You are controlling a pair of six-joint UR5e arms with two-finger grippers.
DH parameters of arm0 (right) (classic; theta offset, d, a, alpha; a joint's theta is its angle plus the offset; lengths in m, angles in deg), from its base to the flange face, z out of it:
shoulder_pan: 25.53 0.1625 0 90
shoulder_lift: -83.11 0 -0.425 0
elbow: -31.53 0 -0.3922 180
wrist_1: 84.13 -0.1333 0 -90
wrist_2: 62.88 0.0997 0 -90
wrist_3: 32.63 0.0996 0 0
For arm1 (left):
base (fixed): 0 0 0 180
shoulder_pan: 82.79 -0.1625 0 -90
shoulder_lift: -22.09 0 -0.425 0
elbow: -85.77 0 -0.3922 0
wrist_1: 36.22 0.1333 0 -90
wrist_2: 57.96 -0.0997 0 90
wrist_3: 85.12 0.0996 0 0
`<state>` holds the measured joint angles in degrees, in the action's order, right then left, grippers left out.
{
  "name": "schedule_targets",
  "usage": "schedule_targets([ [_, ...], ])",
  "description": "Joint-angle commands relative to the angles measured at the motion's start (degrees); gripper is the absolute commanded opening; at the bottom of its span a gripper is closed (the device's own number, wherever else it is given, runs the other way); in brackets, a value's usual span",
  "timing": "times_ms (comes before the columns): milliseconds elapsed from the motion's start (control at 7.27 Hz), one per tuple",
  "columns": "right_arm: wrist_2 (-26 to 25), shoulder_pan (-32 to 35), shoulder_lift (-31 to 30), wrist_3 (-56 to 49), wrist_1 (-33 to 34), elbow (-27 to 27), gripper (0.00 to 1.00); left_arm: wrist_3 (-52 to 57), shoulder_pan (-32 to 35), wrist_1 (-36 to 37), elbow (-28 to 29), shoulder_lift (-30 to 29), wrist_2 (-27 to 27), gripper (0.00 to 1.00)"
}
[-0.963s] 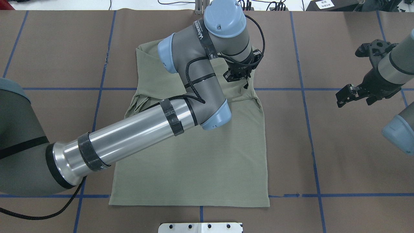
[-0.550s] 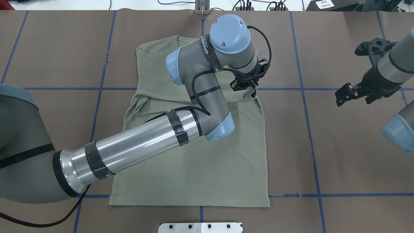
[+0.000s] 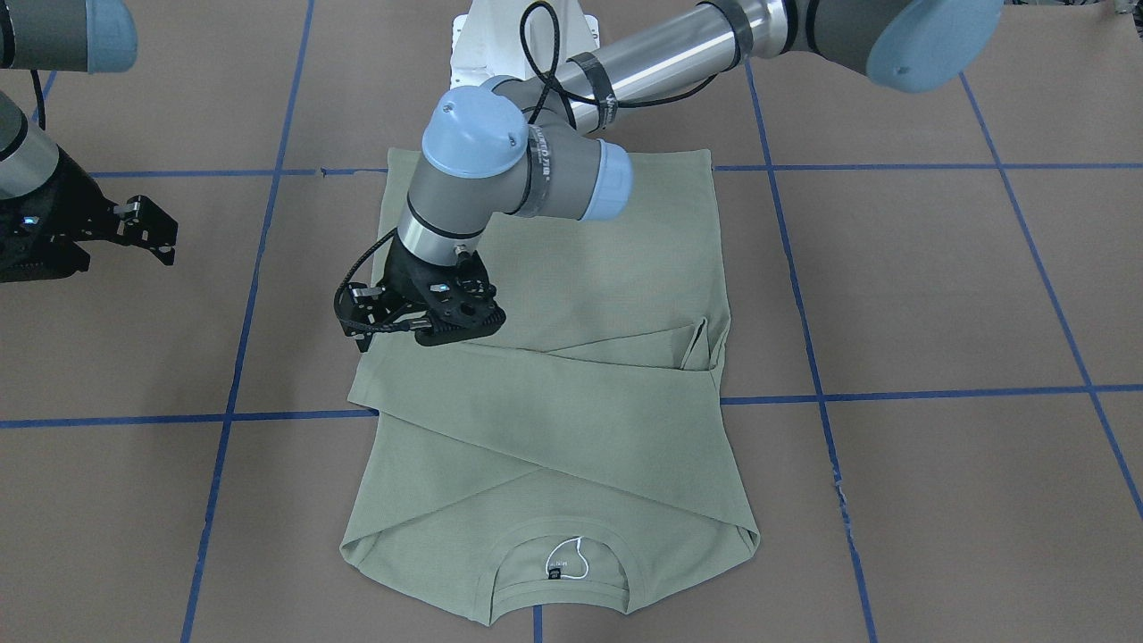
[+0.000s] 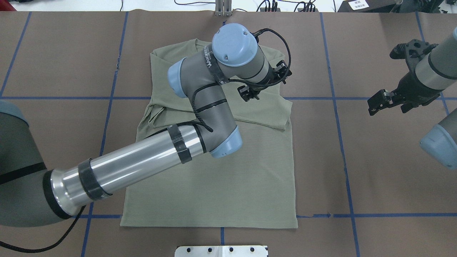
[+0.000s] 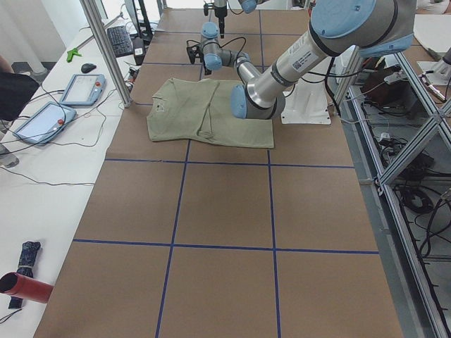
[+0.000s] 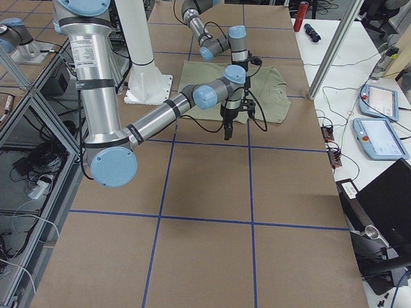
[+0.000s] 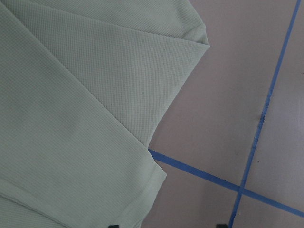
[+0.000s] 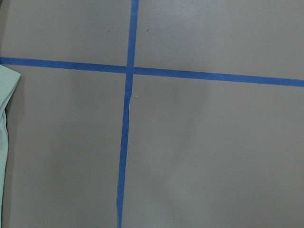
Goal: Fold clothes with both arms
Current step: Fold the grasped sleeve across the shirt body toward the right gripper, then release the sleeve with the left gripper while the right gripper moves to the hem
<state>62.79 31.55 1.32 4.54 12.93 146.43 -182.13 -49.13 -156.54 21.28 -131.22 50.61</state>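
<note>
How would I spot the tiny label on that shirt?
Start at the green shirt spread on the brown table. Go to its round collar, at the end away from the robot's base. Just inside sits a small black label with a white loop.

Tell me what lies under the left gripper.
The left gripper hangs open over a folded-in sleeve of the shirt, near its edge; brown table cover and blue tape show beside it. The layers beneath that sleeve are covered.
</note>
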Motion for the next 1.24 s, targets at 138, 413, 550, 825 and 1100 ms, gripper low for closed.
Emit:
schedule_targets([
  [138, -0.17, -2.31, 2.23, 4.99, -0.47, 1.81, 1.0, 11.73, 1.85, 14.84, -24.29, 15.17, 0.15, 1.0],
  [413, -1.91, -9.49, 2.51, 18.22, -10.34, 1.29, 1.0, 20.33, 3.16, 18.96, -36.96, 26.96, 0.15, 1.0],
  [550, -3.75, -13.18, 2.51, 25.08, -13.19, 1.72, 1.0, 25.07, 3.69, 22.03, -42.5, 31.54, 0.15, 1.0],
  [825, -10.77, -22.75, 2.51, 34.16, -14.44, 2.95, 1.0, 32.73, 4.05, 21.89, -50.78, 43.3, 0.15, 1.0],
  [1100, -19.55, -33.2, 3.56, 43.12, -14.45, 3.57, 1.0, 37.33, 4.31, 19.19, -56.34, 55.07, 0.15, 1.0],
])
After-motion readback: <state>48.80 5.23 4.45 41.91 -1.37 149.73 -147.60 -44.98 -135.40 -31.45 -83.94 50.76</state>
